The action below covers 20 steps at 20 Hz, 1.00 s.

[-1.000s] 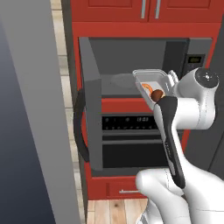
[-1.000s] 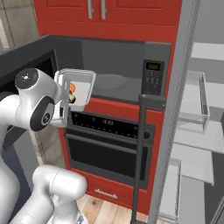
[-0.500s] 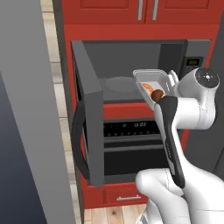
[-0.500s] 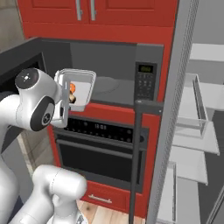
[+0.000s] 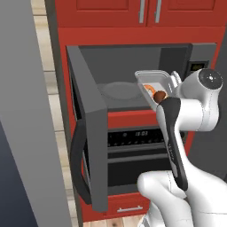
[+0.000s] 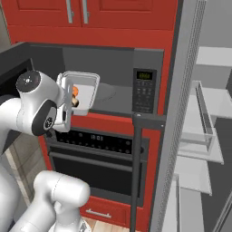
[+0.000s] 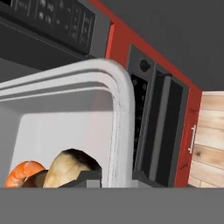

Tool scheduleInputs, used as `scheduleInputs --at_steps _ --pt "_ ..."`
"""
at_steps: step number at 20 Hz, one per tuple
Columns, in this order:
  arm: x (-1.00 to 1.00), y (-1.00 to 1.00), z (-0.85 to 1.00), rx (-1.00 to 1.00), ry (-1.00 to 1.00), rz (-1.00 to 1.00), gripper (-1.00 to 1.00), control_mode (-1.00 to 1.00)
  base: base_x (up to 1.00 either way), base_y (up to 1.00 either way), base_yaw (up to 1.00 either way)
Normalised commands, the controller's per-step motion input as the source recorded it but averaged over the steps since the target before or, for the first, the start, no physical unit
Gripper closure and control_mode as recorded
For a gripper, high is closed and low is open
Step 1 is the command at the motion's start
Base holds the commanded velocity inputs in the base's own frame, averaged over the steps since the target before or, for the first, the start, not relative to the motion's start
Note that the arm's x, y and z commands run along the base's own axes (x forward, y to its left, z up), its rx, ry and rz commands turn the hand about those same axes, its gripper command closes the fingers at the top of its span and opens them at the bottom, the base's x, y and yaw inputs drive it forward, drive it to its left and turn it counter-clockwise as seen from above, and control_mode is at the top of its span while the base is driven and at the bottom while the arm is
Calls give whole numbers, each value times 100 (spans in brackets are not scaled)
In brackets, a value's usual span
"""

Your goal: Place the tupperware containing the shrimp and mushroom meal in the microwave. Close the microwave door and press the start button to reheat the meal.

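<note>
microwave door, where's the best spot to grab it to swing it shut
Grip the vertical black bar handle on the free edge of the microwave door, farthest from the hinge, so it likely swings easiest. The door stands wide open to the left of the cavity, so come from its outer face on the left. The pincer is shut on the tupperware, which goes in first.

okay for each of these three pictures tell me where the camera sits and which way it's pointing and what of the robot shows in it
Left base view: behind the arm's left, facing the open microwave; the white arm rises lower right, holding the tupperware at the cavity mouth.
Right base view: behind the arm's right, facing the same microwave; the arm rises lower left.
Hand view: on the hand, looking along the jaws over the tupperware rim at the oven front; dark fingertips at the bottom.
Shared: both base views show microwave, tupperware and oven.
</note>
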Motion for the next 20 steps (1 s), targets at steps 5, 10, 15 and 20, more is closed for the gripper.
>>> scheduleInputs --at_steps 5,10,15,20 --pt "0 0 0 0 0 0 100 100 31 17 -6" --pt "16 6 -9 0 13 -1 100 -100 5 3 -1" --pt "26 2 -14 0 13 0 100 -100 0 0 0" --pt "35 3 -9 0 1 0 100 -100 0 0 0"
